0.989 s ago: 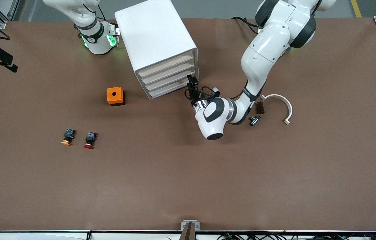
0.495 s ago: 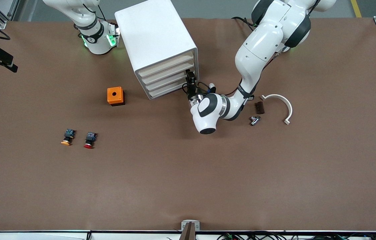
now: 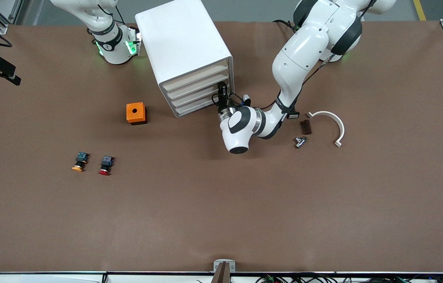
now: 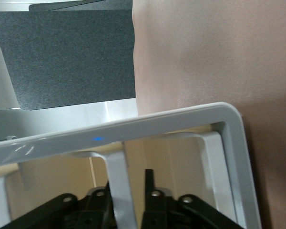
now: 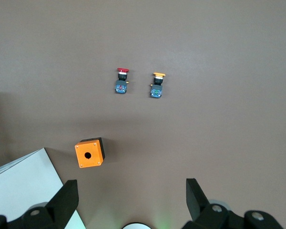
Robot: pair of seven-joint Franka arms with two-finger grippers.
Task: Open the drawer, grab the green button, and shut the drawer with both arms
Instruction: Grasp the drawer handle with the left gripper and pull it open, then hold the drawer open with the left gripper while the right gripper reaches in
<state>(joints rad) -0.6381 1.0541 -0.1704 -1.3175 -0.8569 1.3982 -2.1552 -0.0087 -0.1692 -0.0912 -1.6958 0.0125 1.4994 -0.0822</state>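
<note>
L tool (image 3: 223, 91) pinched on drawer (image 3: 192, 95) front rib, drawer shut, long axis crosswise, fronts face camera/L-arm end | R tool (image 5: 131, 198) wide open, empty, waits over tabletop (image 3: 221, 204)

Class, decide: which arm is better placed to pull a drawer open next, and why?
The left arm. Its hand is already at the cabinet's drawer fronts, fingers either side of a white bar. The right hand waits open, high over the table by its base.
</note>
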